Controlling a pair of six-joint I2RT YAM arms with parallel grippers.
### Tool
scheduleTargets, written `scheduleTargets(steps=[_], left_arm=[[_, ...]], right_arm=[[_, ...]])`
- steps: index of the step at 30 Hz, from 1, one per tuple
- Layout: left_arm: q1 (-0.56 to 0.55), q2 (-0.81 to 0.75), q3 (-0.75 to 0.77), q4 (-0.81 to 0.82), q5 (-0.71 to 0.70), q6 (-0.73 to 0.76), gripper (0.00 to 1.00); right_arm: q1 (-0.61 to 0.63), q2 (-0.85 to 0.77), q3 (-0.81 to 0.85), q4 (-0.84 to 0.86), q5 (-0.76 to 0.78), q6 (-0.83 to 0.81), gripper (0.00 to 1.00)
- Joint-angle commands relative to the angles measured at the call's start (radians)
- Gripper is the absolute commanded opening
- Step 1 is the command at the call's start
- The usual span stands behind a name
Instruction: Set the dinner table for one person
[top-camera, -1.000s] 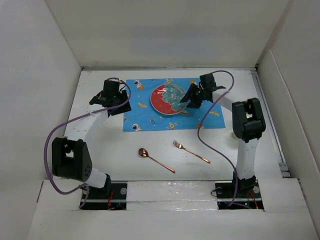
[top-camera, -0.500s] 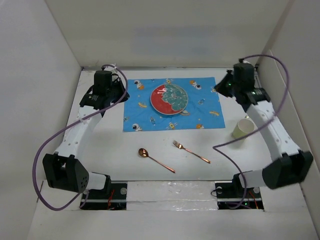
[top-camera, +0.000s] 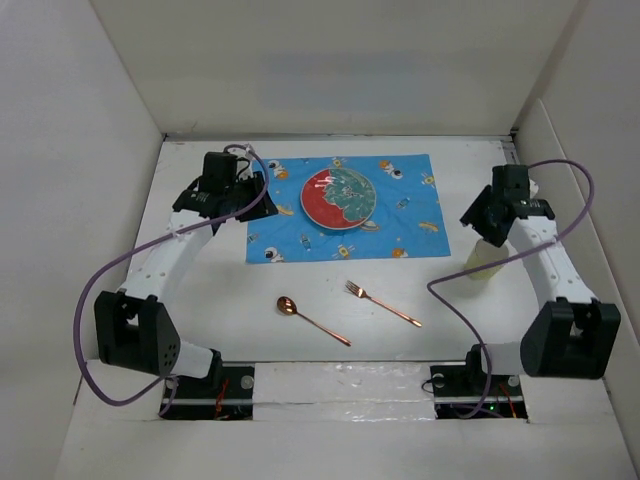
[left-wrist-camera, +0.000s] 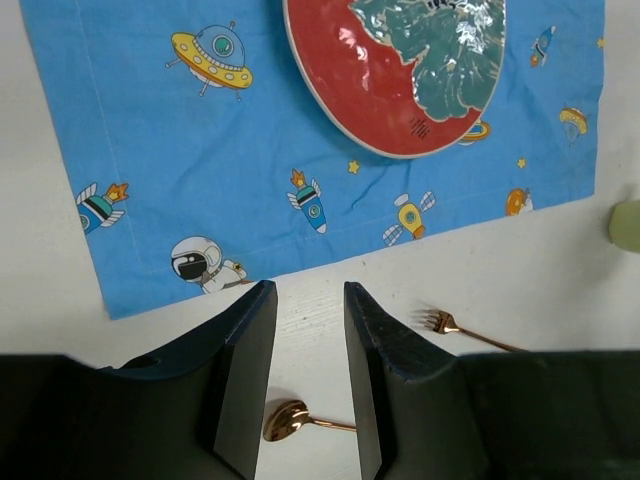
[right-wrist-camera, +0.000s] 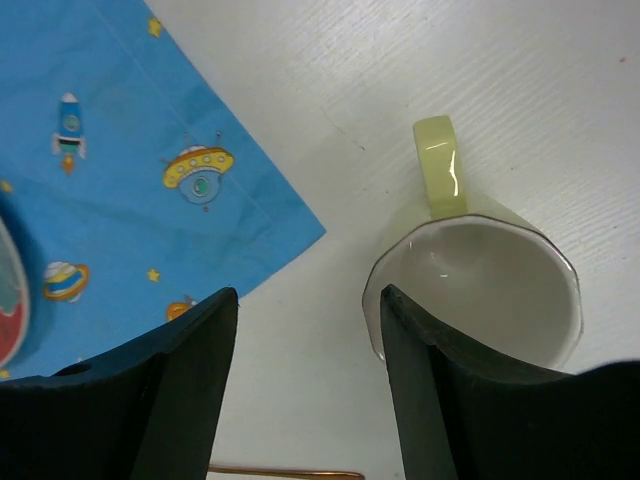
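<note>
Left gripper (left-wrist-camera: 310, 300) is being held narrowly parted, empty, at the mat's (top-camera: 410, 215) 9 o'clock edge. Right gripper (right-wrist-camera: 305, 300) is being held spread, pointing down above the mug (right-wrist-camera: 480, 300), at 3 o'clock on the dinner table (top-camera: 260, 330).

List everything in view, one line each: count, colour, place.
table: 1, white, under everything
mat: 1, blue cartoon print, far centre of table
plate: 1, red with green-white pattern, on mat
spoon: 1, copper, on table, near side of mat
fork: 1, copper, on table, right of spoon
mug: 1, pale yellow-green, on table, right of mat
left gripper: 1, black, jaws open, by mat's left edge
right gripper: 1, black, jaws open, over mug
</note>
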Motion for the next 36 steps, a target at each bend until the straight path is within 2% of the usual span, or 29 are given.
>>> scheduleTargets(steps=[1,6,9,11,12,15,17,19,20,21,26,28,29,30,33,36], left_arm=[[-0.001,0.035,0.022,0.023,0.04,-0.005,0.31],[-0.001,0.049,0.02,0.038,0.01,-0.004,0.31],[-0.001,0.044,0.019,0.041,-0.003,0.001,0.31],[-0.001,0.045,0.019,0.046,-0.007,0.001,0.31],[-0.001,0.052,0.019,0.044,-0.006,0.002,0.31],[-0.001,0.062,0.045,0.034,-0.003,0.002,0.31],[-0.001,0.081,0.071,0.024,0.002,0.001,0.31],[-0.001,0.091,0.08,0.03,0.022,-0.002,0.31],[-0.001,0.093,0.077,0.032,0.034,-0.004,0.31],[-0.001,0.095,0.068,0.04,0.043,-0.005,0.31],[-0.01,0.09,-0.018,0.078,0.069,-0.016,0.32],[-0.01,0.093,-0.023,0.069,0.066,-0.01,0.34],[-0.024,0.095,-0.015,0.063,0.06,-0.007,0.35],[-0.039,0.09,-0.009,0.054,0.042,0.007,0.36],[-0.117,0.082,0.008,0.034,-0.044,0.027,0.37],[-0.156,0.067,0.051,0.031,-0.069,0.031,0.37]], right_arm=[[-0.001,0.079,0.035,0.005,-0.023,-0.036,0.63],[-0.001,0.147,-0.003,0.054,0.034,0.009,0.57],[-0.014,0.173,-0.011,0.056,0.017,0.011,0.55],[-0.014,0.202,-0.002,0.06,0.019,0.0,0.23],[-0.014,0.202,0.02,0.056,0.031,0.0,0.0],[0.008,0.182,0.075,0.065,0.068,-0.022,0.0],[0.046,0.191,0.188,0.074,0.08,-0.02,0.0],[0.064,0.263,0.3,0.039,0.076,-0.049,0.0],[0.074,0.301,0.427,0.027,0.06,-0.061,0.0],[0.097,0.34,0.484,0.022,0.059,-0.077,0.0],[0.134,0.631,0.845,-0.05,0.008,-0.15,0.0],[0.146,0.715,1.029,-0.091,-0.022,-0.19,0.0],[0.157,0.811,1.099,-0.116,-0.035,-0.2,0.0],[0.157,0.861,1.241,-0.137,-0.044,-0.216,0.0],[0.167,1.01,1.444,-0.194,-0.081,-0.239,0.0],[0.177,1.062,1.476,-0.178,-0.108,-0.247,0.0]])
